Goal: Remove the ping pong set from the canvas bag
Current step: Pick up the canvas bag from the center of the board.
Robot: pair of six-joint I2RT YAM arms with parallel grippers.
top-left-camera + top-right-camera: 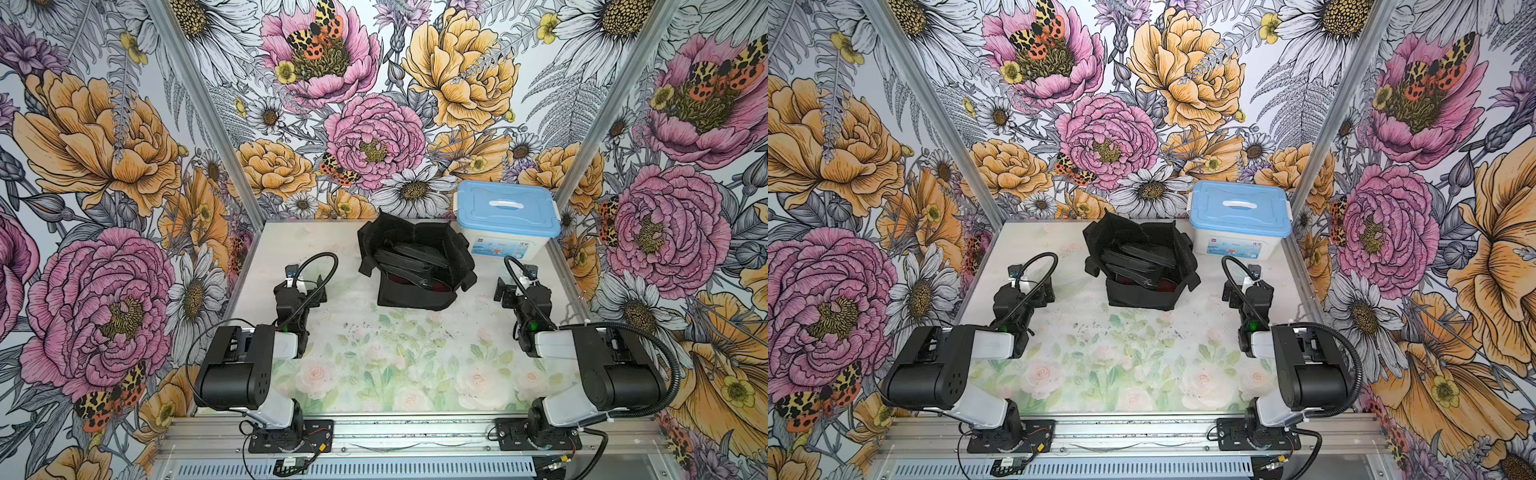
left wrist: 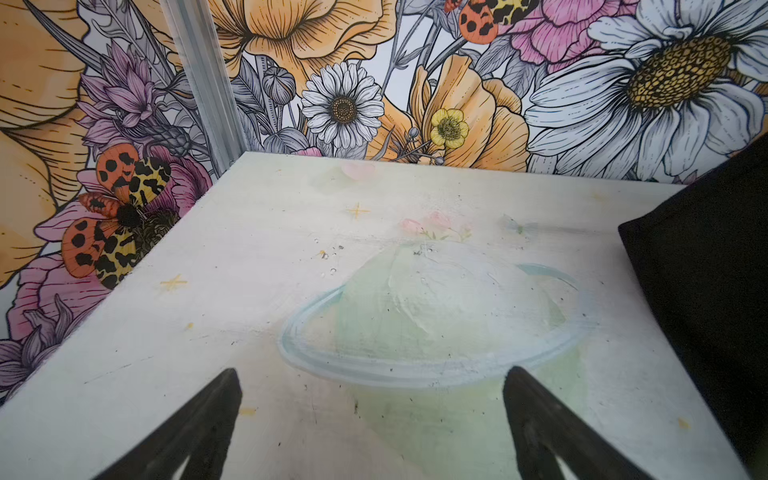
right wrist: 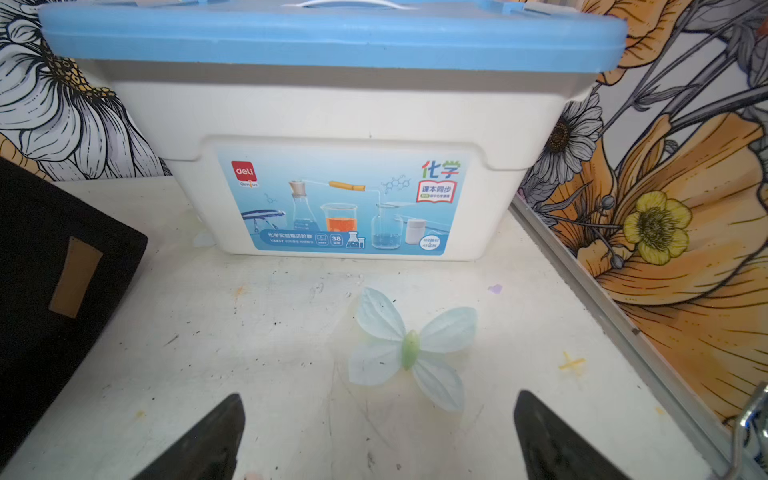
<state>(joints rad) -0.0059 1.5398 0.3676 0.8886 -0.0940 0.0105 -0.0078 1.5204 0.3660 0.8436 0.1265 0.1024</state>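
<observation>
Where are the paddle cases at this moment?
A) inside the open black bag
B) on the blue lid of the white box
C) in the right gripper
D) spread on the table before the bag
A: in both top views the paddle cases lie stacked inside the open canvas bag, none outside it.

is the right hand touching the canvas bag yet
Apart. The right wrist view shows the right hand open over the table, with bare tabletop showing between it and the canvas bag.
</observation>
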